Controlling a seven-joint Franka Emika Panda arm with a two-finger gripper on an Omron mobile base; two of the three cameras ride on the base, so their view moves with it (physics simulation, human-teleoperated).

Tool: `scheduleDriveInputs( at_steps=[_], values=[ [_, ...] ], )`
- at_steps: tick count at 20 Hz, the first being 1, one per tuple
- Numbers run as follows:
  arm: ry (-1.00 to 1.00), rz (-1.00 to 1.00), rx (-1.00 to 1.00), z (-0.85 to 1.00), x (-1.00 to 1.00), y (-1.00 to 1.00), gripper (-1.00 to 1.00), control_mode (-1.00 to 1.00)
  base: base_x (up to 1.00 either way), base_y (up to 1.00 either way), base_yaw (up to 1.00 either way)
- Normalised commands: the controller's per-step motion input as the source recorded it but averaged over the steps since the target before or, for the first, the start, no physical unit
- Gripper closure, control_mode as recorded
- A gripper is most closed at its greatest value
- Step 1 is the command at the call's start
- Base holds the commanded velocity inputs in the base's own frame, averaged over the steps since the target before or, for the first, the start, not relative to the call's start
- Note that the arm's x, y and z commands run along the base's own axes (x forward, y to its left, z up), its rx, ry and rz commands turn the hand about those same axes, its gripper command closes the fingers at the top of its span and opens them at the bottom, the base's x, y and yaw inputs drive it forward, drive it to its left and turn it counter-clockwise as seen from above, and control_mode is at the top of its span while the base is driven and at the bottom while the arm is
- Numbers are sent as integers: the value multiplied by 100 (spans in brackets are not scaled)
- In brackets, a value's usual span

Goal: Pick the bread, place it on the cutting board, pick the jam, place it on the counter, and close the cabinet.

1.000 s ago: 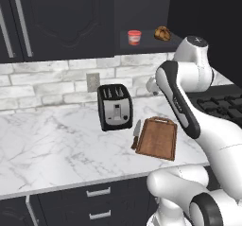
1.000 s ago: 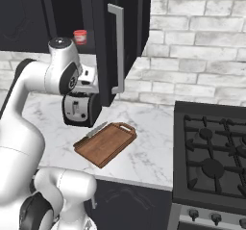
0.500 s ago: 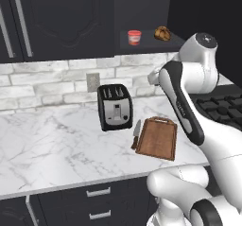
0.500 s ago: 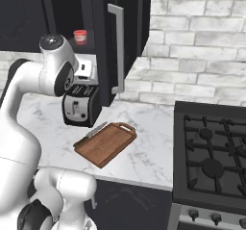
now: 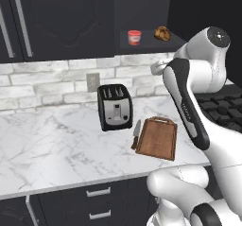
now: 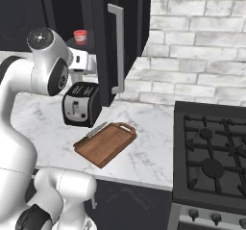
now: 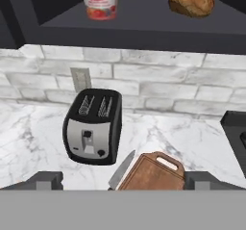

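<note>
A simulated kitchen. The bread (image 5: 162, 33), a golden-brown roll, sits on the open cabinet's (image 5: 146, 43) dark shelf, well apart from the red jam (image 5: 134, 37) jar on the same shelf. Below, on the white marble counter (image 5: 52, 149), lie the reddish cutting board (image 5: 158, 137), a knife (image 5: 136, 130) touching its left edge, and a black-and-silver toaster (image 5: 114, 107) just beside them. The white arm is raised, its gripper (image 7: 123, 180) below shelf height, empty, the two fingertips (image 7: 45, 180) spread wide apart. The risks, judged from here: a reach that rises too shallowly could strike the shelf's front edge; a rounded roll may slip or roll backward if pinched off-centre; and the open door (image 6: 103, 41), standing close to the arm, could be bumped.
</note>
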Motion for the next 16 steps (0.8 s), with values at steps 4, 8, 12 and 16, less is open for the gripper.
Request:
scheduleDriveInputs(
  at_steps=[4,8,12,16],
  values=[
    [-2,0,0,28,6,0,-100,-100,0,0,0],
    [0,0,0,6,34,0,-100,-100,0,0,0],
    [0,0,1,9,39,0,-100,-100,0,0,0],
    [0,3,2,18,21,0,-100,-100,0,0,0]
  ],
)
